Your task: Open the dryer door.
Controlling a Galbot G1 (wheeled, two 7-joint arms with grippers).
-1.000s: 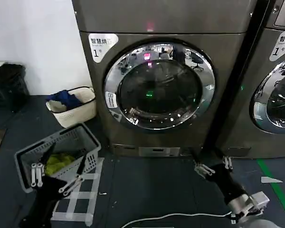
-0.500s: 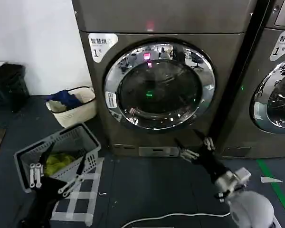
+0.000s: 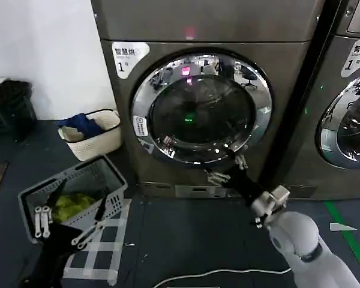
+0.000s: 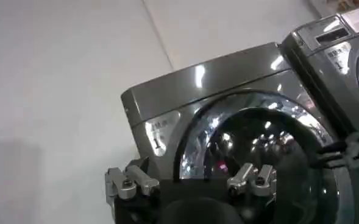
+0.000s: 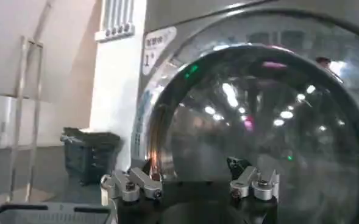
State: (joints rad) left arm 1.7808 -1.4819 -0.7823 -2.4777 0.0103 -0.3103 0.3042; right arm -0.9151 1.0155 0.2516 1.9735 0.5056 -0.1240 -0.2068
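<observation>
Both arms are low in front of the grey-bronze dryer [image 3: 204, 102], whose dryer door [image 3: 201, 108] sits shut and flush in its front, chrome ring gleaming around dark glass. Reaching up and forward from the lower right, the right gripper [image 3: 227, 168] has its fingers spread apart just at the ring's lower edge, beneath the glass. Off to the lower left, the left gripper [image 3: 69, 219] hangs with fingers apart over a grey laundry basket [image 3: 105, 176].
</observation>
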